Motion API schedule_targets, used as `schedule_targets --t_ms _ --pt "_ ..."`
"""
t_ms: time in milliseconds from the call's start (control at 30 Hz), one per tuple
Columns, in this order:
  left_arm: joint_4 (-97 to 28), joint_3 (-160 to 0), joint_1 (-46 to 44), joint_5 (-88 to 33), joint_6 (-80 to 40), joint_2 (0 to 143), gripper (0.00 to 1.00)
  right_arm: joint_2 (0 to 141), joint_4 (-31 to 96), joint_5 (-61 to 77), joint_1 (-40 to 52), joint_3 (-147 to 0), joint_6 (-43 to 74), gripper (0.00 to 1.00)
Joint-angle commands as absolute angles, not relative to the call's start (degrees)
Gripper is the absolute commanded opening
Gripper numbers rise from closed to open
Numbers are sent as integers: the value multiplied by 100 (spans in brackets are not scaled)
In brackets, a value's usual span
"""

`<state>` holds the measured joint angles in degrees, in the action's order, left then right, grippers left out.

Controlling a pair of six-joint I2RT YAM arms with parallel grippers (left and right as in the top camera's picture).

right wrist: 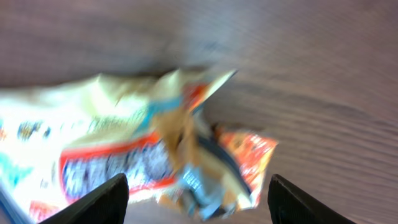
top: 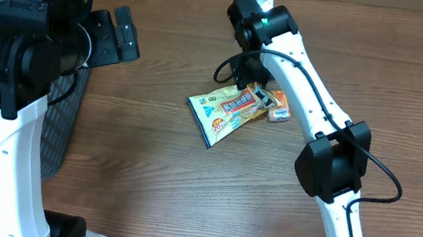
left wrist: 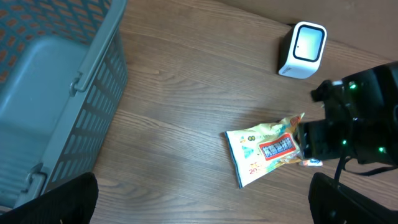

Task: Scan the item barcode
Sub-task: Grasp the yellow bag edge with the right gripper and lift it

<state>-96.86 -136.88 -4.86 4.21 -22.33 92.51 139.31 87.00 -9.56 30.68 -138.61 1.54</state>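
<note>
1. Right gripper (right wrist: pixel 199 184): jaws apart, nothing clamped. It points down over the packets, and its wrist view is blurred.
2. Right arm (top: pixel 332 157): comes in from the near right edge, elbow bent mid-table, white forearm running back to the wrist, which tips down at the table's middle.
3. Snack packet (top: pixel 225 110): yellow and white with a red label, lying flat on the table (top: pixel 151 185) at the centre, right under the right gripper.
4. Small orange packet (top: pixel 278 109): touching the snack packet's right end, partly under the gripper (overlap not clear).
5. Left gripper (left wrist: pixel 200 190): fingers spread wide, holding nothing, up in the air and well apart from the packets.
6. Left arm (top: pixel 10 63): rises from the near left corner and sits over the basket (left wrist: pixel 62 93), a grey mesh one along the left edge.
7. Scanner (left wrist: pixel 303 50): a white box at the far edge, just behind the right wrist.
8. Room: bare wood between the basket and the packets and across the near side. The right side is mostly bare wood, beyond the right arm.
</note>
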Motion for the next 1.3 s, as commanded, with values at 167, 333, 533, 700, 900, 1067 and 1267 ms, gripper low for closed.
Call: schedule_targets --t_ms 167,333,533,700,900,1067,1267 --pt "-9679 -13699 -480 491 -2185 9258 100 13976 8807 204 3426 -13242 -2510 85" --pt "-9679 -13699 -480 491 -2182 9258 100 13979 8377 -368 3614 -12969 -836 100" --pt "-9679 -13699 -480 491 -2182 9258 100 13979 7972 -375 3573 -12969 2829 100" --pt "-9679 -13699 -480 491 -2182 9258 100 13979 7520 473 3437 -12969 4517 100" --pt "-9679 -13699 -480 491 -2182 9258 100 13979 7561 1457 3277 -12971 4842 81" --pt "-9679 -13699 -480 491 -2182 9258 100 13979 8305 548 3109 -12971 6460 86" --pt "-9679 -13699 -480 489 -2182 9258 100 14000 8355 95 3159 -12794 6626 92"
